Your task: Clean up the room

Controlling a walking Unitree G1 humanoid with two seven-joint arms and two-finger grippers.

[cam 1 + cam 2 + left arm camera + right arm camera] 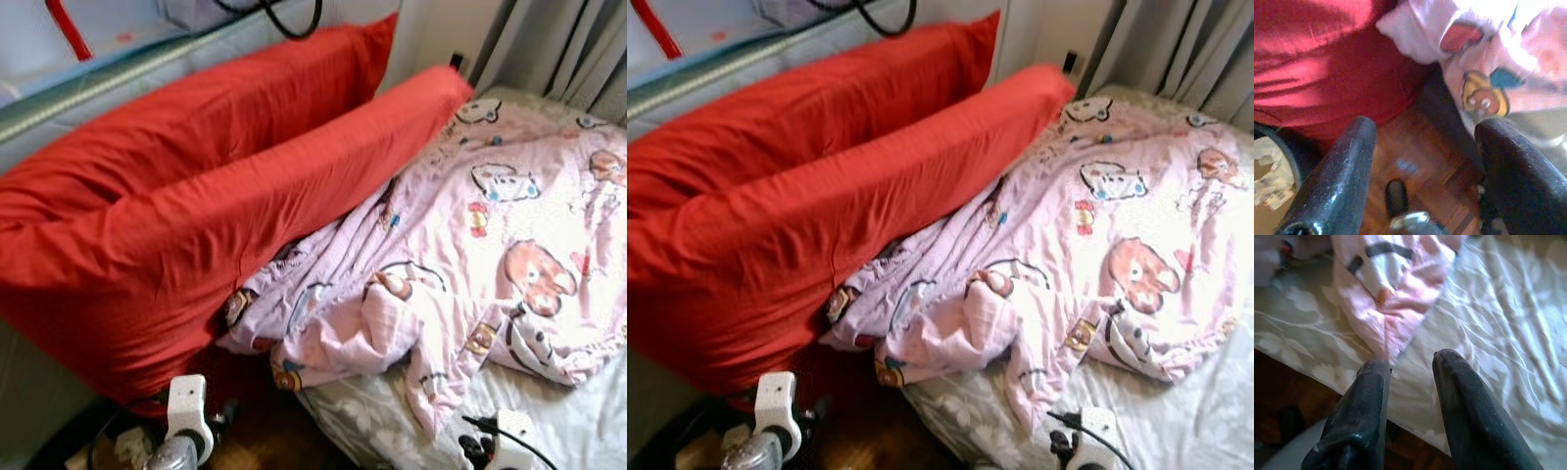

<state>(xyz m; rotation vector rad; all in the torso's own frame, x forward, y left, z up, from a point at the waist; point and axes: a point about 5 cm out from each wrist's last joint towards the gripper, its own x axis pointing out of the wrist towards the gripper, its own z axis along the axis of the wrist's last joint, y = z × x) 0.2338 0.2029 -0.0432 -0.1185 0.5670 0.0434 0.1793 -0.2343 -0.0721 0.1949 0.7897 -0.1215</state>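
Observation:
A crumpled pink blanket (pixel 490 245) with cartoon bears lies across the bed, and its bunched edge hangs over the near corner. Two red pillows lean along the bed's left side, one in front (pixel 245 225) and one behind (pixel 196 117). My left arm (pixel 186 411) is low beside the bed. In the left wrist view my left gripper (pixel 1427 129) is open over the wooden floor, between the red pillow (pixel 1317 63) and the blanket's edge (pixel 1484 63). My right gripper (pixel 1411 361) is open just above the sheet, at a pink blanket corner (pixel 1391 308).
A grey-white floral sheet (pixel 578 421) covers the mattress. Dark wooden floor (pixel 265 436) shows at the bed's near corner. A round dark bin with paper scraps (pixel 1268 166) stands by my left gripper. Grey curtains (pixel 558 44) hang behind the bed.

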